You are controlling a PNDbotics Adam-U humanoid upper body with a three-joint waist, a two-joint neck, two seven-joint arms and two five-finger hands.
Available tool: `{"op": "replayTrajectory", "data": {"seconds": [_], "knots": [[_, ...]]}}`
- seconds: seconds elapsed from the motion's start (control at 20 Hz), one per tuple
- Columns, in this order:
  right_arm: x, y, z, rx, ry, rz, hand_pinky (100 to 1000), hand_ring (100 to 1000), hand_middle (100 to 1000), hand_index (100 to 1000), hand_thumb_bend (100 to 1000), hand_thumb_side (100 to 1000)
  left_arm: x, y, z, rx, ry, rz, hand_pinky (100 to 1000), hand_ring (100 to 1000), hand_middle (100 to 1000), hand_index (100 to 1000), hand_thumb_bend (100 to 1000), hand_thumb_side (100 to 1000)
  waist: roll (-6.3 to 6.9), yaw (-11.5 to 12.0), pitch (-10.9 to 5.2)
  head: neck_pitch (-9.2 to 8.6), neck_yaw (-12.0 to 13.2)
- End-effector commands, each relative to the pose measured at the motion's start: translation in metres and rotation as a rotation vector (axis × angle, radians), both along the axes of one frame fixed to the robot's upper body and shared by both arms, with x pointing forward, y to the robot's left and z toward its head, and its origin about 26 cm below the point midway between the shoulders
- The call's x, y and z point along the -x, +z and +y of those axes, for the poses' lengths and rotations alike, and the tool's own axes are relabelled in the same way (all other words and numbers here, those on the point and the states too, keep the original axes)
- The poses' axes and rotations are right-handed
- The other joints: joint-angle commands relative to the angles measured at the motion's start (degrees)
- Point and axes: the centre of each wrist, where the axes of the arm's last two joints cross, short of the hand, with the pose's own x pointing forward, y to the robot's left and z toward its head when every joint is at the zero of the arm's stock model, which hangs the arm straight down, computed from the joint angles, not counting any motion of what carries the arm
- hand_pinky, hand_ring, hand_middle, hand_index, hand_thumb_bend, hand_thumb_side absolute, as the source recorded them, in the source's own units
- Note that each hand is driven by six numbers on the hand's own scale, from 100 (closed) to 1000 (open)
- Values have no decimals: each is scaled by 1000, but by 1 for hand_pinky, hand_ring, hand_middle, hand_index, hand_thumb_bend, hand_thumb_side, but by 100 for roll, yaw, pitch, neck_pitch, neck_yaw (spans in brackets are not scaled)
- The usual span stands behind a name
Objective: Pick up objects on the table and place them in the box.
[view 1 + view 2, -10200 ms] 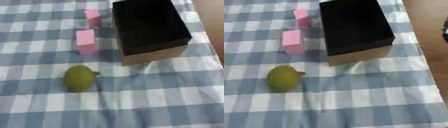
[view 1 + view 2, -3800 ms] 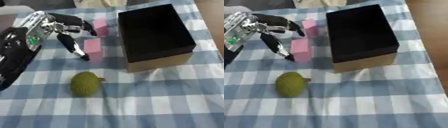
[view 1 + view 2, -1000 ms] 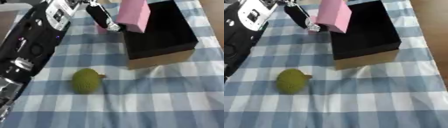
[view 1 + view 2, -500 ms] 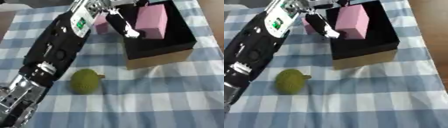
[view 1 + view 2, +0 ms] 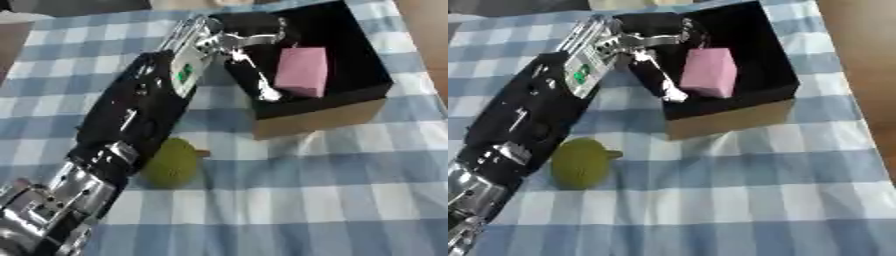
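Note:
My left hand (image 5: 229, 41) reaches over the black box (image 5: 322, 116) at the upper right. A pink block (image 5: 302, 71) is held just over the box's opening, slightly tilted. One finger touches the block's top corner and a long finger (image 5: 256, 79) lies along its left side, so the hand still pinches it. A round green fruit (image 5: 172, 162) lies on the checked cloth in front of the box, partly covered by my left forearm (image 5: 131, 120). A second pink block seen earlier is hidden behind the arm. My right hand shows in neither view.
The blue and white checked cloth (image 5: 332, 200) covers the table. The table's bare wooden edge (image 5: 868, 60) runs along the right. The box has a tan cardboard front wall.
The left hand has lowered the pink block from above the box's rim down to just over the box's opening. The arm has stretched further right over the cloth.

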Motion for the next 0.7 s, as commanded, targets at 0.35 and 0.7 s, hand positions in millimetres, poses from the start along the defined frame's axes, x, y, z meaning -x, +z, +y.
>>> {"op": "replayTrajectory", "data": {"seconds": [0.35, 0.7], "knots": [[3, 6, -2, 17, -8, -12, 906, 930, 490, 903, 100, 470, -1, 14, 9, 93, 16, -86, 922, 873, 802, 937, 169, 632, -47, 2, -70, -7, 15], [4, 5, -3, 25, -14, -10, 905, 923, 491, 902, 100, 454, -1, 40, 29, 245, 41, -46, 923, 879, 821, 924, 100, 687, -51, 37, -99, 2, -24]]}}
